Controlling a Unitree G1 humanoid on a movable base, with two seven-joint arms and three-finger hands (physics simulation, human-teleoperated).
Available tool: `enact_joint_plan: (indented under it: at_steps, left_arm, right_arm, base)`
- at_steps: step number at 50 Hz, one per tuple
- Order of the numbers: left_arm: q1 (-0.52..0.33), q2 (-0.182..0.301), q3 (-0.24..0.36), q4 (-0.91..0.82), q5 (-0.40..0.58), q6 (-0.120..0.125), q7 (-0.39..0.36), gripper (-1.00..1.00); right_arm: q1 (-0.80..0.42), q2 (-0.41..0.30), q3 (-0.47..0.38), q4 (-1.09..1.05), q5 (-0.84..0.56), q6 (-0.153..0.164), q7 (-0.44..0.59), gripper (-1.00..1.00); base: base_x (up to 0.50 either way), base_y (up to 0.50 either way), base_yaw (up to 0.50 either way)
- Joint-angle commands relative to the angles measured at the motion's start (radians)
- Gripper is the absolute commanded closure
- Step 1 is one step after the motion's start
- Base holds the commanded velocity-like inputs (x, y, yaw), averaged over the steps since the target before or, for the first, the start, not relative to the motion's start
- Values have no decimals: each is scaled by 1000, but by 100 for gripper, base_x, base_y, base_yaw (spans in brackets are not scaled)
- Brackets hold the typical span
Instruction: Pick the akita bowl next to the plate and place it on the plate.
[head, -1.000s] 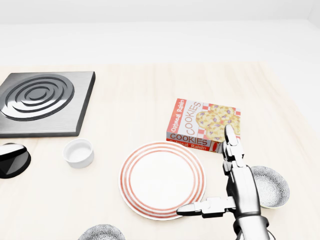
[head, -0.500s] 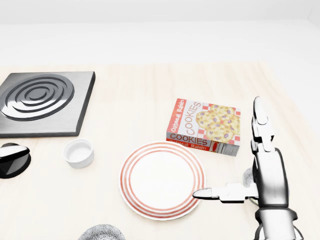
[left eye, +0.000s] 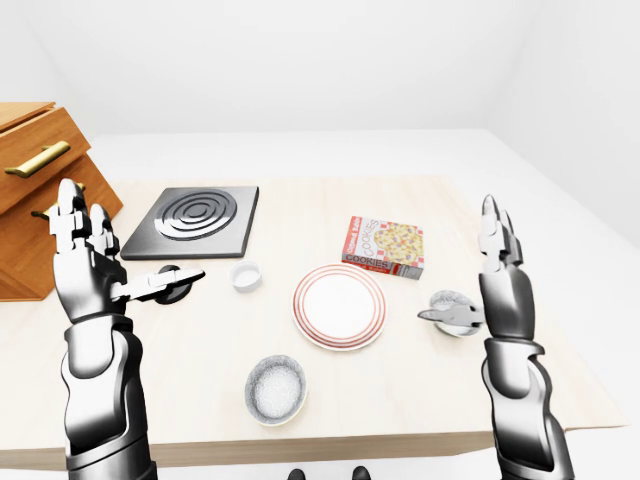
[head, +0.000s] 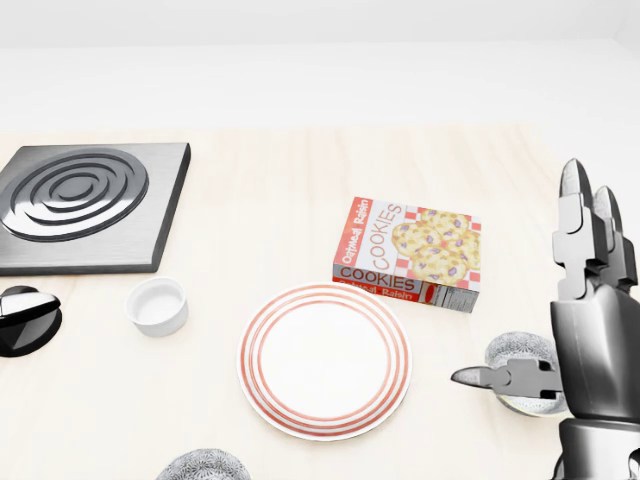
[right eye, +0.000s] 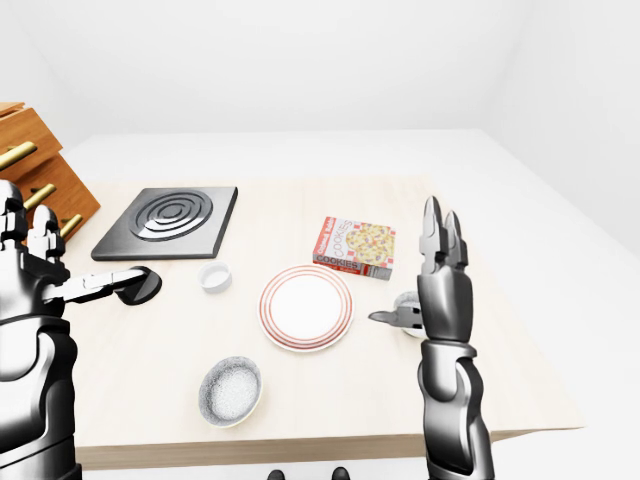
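Akita bowls number two: right bowl (head: 513, 353) beside lone plate (left eye: 339, 306), lower bowl (left eye: 276, 387); left hand (left eye: 85, 270) and right hand (left eye: 503, 292) fingers spread wide.

Colours showing across the pale bench

The bench (head: 270, 200) is showing a cream, faintly grained wood. The plate (head: 324, 360) is wearing thin red-orange rings around a white centre. To its right the akita bowl (head: 512, 352) is showing a fine grey-and-white speckled pattern, and a second bowl (left eye: 275, 388) nearer the edge is carrying the same pattern. The cookie box (head: 410, 252) is showing red sides, white lettering and yellow cookies on a red-checked border. The small cup (head: 157, 305) is showing plain white. The burner slab (head: 85, 200) at far left is gleaming dark grey with silvery concentric rings. The cabinet (left eye: 40, 190) is glowing orange-brown with brass handles.
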Motion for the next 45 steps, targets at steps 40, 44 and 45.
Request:
enact_joint_plan:
  at_steps: [40, 44, 45]
  left_arm:
    - [1, 1, -1, 11, 2, 0, 4, -100]
    - [2, 0, -1, 11, 3, 0, 3, -100]
    - [2, -1, -1, 10, 2, 0, 2, -100]
  right_arm:
    - [160, -35, 42, 177, -651, 0, -328, -100]
    - [116, -67, 48, 269, -755, 0, -437, -100]
    - [100, -75, 49, 294, -765, 0, -437, -100]
  base:
    - [0, 0, 0]
    - [0, 0, 0]
    - [0, 0, 0]
